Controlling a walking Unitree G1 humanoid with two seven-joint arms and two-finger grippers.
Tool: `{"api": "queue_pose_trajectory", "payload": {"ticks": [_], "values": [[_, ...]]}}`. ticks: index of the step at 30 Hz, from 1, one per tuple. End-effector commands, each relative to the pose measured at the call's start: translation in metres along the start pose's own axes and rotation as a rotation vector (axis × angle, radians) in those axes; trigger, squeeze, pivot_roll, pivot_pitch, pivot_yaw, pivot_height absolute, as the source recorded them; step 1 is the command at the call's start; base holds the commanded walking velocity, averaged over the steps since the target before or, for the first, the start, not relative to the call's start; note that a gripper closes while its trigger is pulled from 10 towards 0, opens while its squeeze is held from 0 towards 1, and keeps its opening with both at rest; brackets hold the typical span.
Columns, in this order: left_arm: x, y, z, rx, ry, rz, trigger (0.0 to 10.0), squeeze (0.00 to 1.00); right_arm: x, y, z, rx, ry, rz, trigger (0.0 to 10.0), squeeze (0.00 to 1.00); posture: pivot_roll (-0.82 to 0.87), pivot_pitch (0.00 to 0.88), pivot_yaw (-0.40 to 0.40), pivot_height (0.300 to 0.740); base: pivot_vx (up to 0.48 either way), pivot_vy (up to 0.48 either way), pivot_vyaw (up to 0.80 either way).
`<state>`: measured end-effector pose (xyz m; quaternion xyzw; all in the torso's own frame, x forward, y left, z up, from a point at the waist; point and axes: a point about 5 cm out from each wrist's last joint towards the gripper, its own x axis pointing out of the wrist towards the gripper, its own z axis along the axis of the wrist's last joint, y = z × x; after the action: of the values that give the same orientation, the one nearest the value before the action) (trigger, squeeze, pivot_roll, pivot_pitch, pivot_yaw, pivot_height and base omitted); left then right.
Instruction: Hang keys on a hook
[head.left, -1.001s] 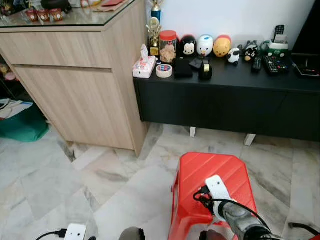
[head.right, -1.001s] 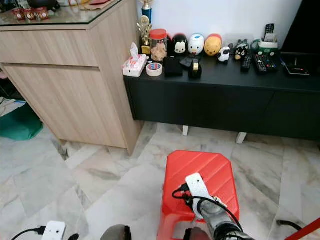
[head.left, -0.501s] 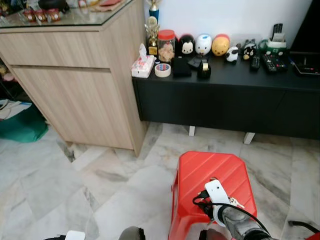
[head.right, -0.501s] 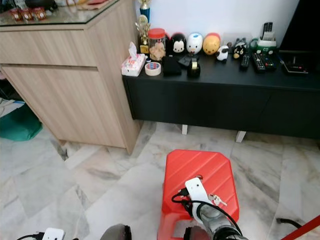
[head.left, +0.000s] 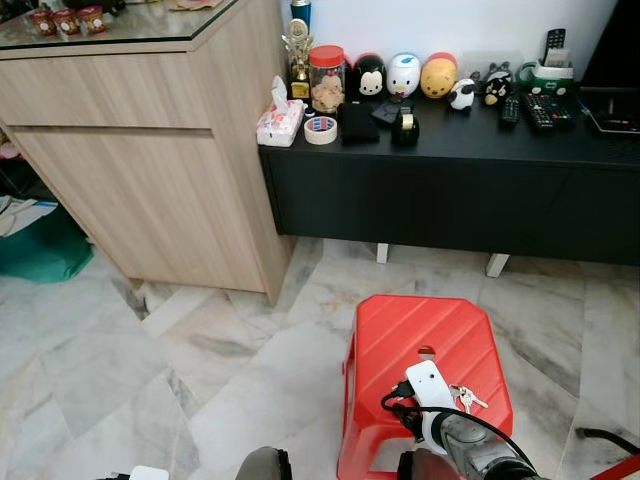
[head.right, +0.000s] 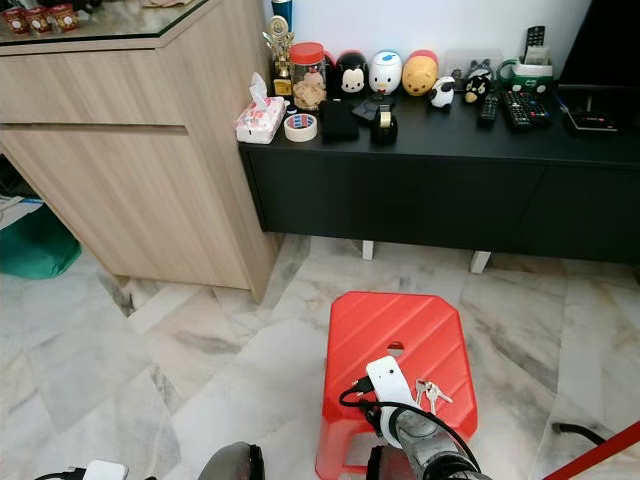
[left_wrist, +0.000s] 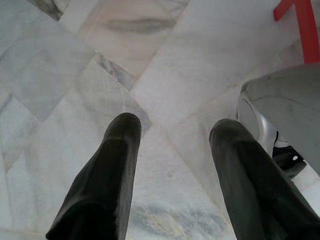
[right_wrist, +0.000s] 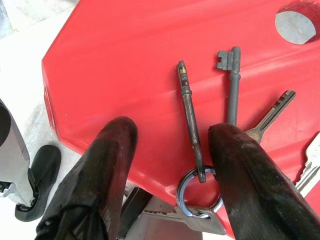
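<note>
A bunch of keys (right_wrist: 220, 125) on a metal ring (right_wrist: 199, 191) lies on top of a red plastic stool (head.left: 400, 350); in the left eye view the keys (head.left: 465, 398) rest near the stool's front right. My right gripper (right_wrist: 172, 135) hovers just above the stool, open, its fingers (right_wrist: 107, 165) straddling the ring and one long key, nothing held. The right wrist (head.left: 430, 395) shows at the stool's front edge. My left gripper (left_wrist: 172, 130) hangs open over bare marble floor. No hook can be made out.
A black low cabinet (head.left: 450, 190) stands against the wall, topped with figurines, a jar, tape rolls and remotes. A wooden counter (head.left: 140, 150) stands at the left. A tissue pack (head.left: 280, 115) sits at the cabinet's left end. Marble floor (head.left: 200, 350) surrounds the stool.
The camera has tilted down slightly, shifting the scene up. My right wrist has drawn back toward the stool's front edge, uncovering the keys on the stool top.
</note>
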<state>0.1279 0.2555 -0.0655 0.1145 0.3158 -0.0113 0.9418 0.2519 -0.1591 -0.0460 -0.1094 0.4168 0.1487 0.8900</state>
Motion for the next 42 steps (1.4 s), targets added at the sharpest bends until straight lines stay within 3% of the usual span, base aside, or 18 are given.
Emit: {"api": "queue_pose_trajectory", "payload": {"ticks": [1, 2, 3, 5, 25, 34, 37, 42], "values": [[-0.004, 0.005, -0.006, 0.026, 0.035, -0.004, 10.0, 0.0, 0.001, 0.004, -0.003, -0.001, 0.022, 0.009, 10.0, 0.0, 0.19, 0.113, 0.069, 0.635, 0.0, 0.0, 0.0], [-0.004, 0.005, -0.006, 0.027, 0.036, -0.004, 10.0, 0.0, 0.001, 0.004, -0.004, -0.001, 0.024, 0.009, 5.7, 0.0, 0.19, 0.114, 0.071, 0.635, 0.0, 0.0, 0.0], [-0.004, 0.005, -0.006, 0.027, 0.036, -0.004, 10.0, 0.0, 0.001, 0.004, -0.004, -0.001, 0.024, 0.009, 5.7, 0.0, 0.19, 0.114, 0.071, 0.635, 0.0, 0.0, 0.0], [-0.003, 0.005, -0.005, 0.029, 0.037, -0.005, 10.0, 0.0, 0.001, 0.004, -0.004, 0.001, 0.026, 0.008, 0.2, 0.0, 0.19, 0.114, 0.072, 0.635, 0.0, 0.0, 0.0], [0.002, 0.002, -0.007, 0.019, 0.089, 0.004, 10.0, 0.0, 0.0, 0.004, -0.009, -0.031, 0.056, 0.005, 0.0, 0.0, 0.2, 0.104, 0.061, 0.635, 0.0, 0.0, 0.0], [0.007, 0.003, -0.005, 0.005, 0.112, 0.022, 10.0, 0.0, 0.001, 0.005, -0.003, -0.032, 0.04, -0.003, 0.0, 0.0, 0.19, 0.052, 0.044, 0.635, 0.0, 0.0, 0.0], [0.009, 0.004, -0.003, 0.0, 0.117, 0.029, 10.0, 0.0, 0.001, 0.003, 0.002, -0.024, 0.016, -0.019, 0.0, 0.0, 0.18, 0.023, 0.035, 0.635, 0.0, 0.0, 0.0], [0.017, 0.005, 0.003, -0.02, 0.14, 0.049, 10.0, 0.0, 0.0, -0.007, 0.025, 0.068, -0.107, -0.073, 0.0, 0.0, 0.16, 0.0, 0.018, 0.635, 0.0, 0.0, 0.0]]}}
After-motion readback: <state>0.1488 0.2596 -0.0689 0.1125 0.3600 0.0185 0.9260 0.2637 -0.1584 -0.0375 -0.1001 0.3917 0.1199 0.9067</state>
